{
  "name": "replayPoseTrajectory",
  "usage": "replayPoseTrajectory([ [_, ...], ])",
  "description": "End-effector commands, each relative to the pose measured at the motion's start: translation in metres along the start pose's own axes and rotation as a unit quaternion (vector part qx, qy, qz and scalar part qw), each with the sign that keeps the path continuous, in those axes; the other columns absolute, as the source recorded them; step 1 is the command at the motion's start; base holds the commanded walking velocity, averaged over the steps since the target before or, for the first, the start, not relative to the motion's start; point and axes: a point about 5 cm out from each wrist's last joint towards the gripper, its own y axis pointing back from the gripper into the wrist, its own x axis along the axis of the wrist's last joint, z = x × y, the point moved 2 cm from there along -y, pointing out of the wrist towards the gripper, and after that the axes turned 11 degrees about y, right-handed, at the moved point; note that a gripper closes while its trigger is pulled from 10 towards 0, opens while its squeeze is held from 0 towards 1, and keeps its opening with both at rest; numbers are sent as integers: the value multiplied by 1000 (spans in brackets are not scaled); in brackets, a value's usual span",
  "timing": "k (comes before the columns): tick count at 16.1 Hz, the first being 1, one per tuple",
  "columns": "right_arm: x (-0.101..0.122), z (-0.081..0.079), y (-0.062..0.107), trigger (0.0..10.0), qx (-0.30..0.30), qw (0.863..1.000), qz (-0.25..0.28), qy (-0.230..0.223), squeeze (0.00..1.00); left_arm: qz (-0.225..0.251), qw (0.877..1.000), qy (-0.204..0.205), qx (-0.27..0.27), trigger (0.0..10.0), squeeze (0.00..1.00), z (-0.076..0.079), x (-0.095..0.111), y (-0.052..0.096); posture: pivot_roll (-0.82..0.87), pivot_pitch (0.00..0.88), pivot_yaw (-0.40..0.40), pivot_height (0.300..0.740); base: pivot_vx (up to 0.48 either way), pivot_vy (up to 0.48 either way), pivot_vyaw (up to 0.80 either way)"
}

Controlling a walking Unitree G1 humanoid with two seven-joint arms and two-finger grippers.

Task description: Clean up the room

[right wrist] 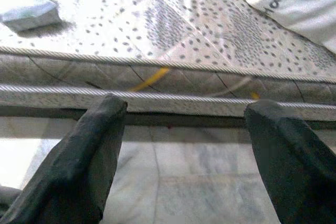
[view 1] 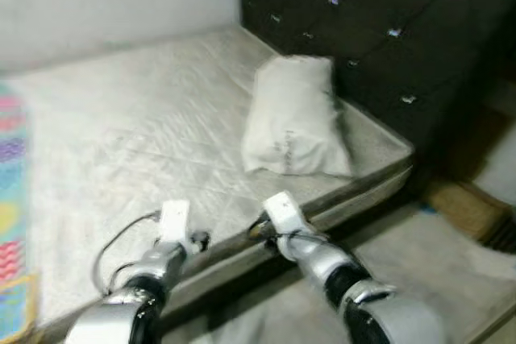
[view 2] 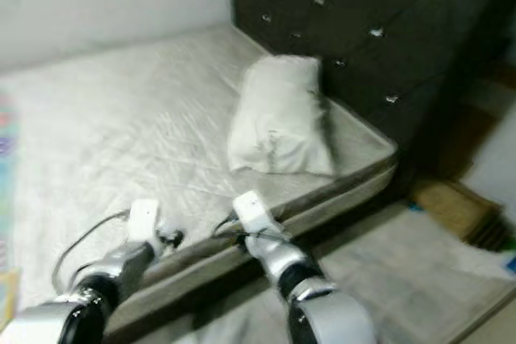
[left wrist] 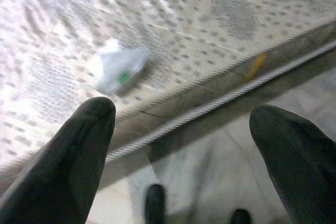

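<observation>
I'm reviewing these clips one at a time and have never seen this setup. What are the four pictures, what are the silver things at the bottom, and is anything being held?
The silver things are the two arms of a walking humanoid robot. The top two pictures come from a stereo camera on its head, looking down at a bare white quilted mattress with a white pillow lying by a dark tufted headboard. A colourful patterned cloth lies along the mattress's far left side.

The other two pictures come from cameras on each wrist, looking along that arm's two black fingers. The left gripper and the right gripper both have their jaws spread wide with nothing between them, hanging over the pale floor at the mattress edge.

A small crumpled white wrapper with a green spot lies on the mattress near that edge. Nothing is held.
</observation>
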Motion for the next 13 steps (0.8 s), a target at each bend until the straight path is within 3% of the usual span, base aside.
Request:
replayPoseTrajectory([
  [1,2,-1,0,10000,3,1000,1,0,0,-2,1000,4,0,10000,0,0,-1,0,-18,8,-37,740,0,0,800],
  [6,3,-2,0,10000,5,1000,4,-4,0,15,999,28,-16,10000,0,1,6,0,-22,17,-38,740,0,0,800],
  [9,4,-1,0,10000,7,1000,5,-22,0,21,999,38,-22,10000,0,2,9,0,-23,21,-41,740,0,0,0],
  [13,7,-2,0,10000,12,1000,11,-6,0,24,999,40,-27,10000,0,3,11,0,-24,21,-41,740,68,0,0],
])
